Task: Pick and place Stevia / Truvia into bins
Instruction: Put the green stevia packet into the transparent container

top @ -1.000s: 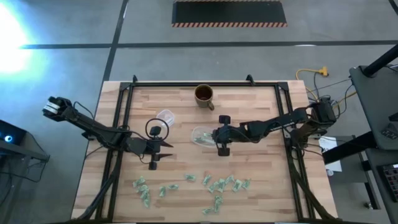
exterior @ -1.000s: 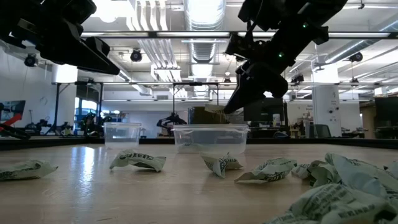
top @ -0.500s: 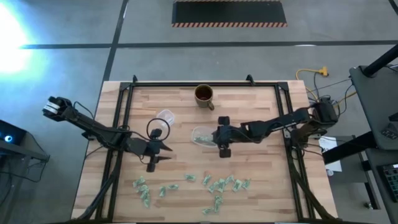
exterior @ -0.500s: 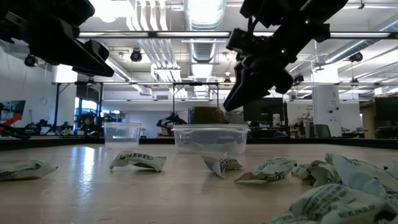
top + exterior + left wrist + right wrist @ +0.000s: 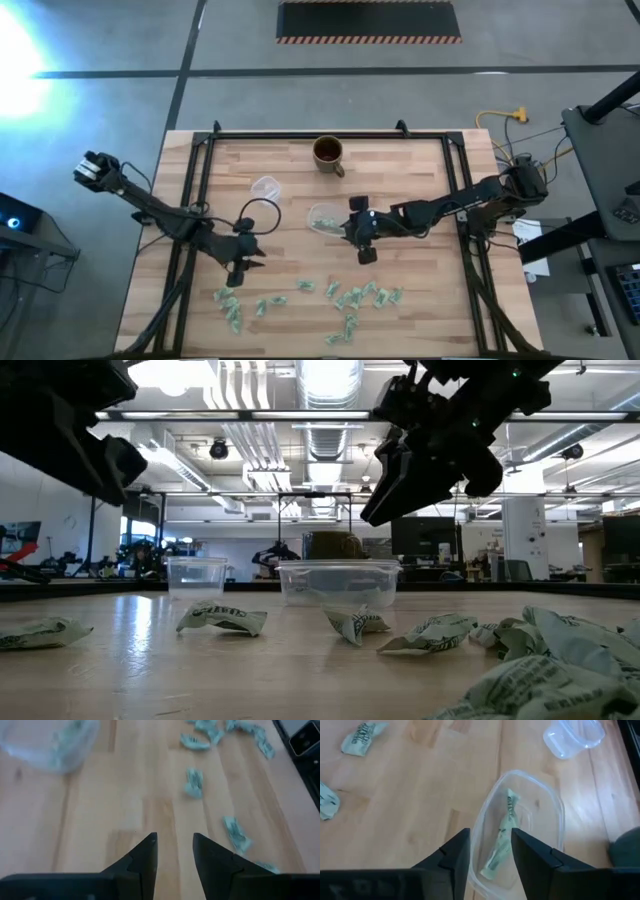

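The left gripper (image 5: 243, 266) has been moved toward the sachets (image 5: 352, 297). The right gripper (image 5: 490, 851), slightly parted and empty, is held above the tub (image 5: 551, 836), where one sachet (image 5: 503, 838) is seen between its fingers.

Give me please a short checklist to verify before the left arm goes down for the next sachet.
1. Left gripper open and empty: ok.
2. Loose sachets on the table's near side for picking: ok.
3. Clear tub upright, one sachet inside: ok.
4. Right gripper empty, above the tub: ok.
5. Small round cup and brown mug apart from the sachets: ok.
6. Which sachet the left gripper aims at: cannot tell.
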Robot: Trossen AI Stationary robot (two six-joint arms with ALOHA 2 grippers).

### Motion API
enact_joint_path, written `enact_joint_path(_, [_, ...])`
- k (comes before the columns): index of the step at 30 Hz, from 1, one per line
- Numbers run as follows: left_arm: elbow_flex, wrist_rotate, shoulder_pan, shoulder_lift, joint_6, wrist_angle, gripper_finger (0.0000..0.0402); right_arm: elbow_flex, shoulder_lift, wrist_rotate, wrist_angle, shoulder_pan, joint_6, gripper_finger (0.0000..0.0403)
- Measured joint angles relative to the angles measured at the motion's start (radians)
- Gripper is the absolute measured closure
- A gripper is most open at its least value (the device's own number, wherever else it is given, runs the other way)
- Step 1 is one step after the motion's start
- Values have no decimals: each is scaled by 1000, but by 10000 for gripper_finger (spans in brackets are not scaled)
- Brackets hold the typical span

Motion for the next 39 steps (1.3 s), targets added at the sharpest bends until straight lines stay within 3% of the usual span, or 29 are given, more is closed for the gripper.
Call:
enact_joint_path(16, [262, 84, -201, 241, -531, -495, 307, -26, 0, -120, 0, 2, 4, 291])
enact_joint_path(23, [291, 163, -253, 319, -644, -515, 307, -26, 0, -124, 0, 9, -1, 298])
enact_joint_path(33, [270, 208, -318, 318, -833, -607, 307, -26, -11, -141, -2, 20, -3, 302])
enact_joint_path(39, [262, 203, -327, 326, -879, -595, 277, -26, -29, -142, -8, 20, -4, 305])
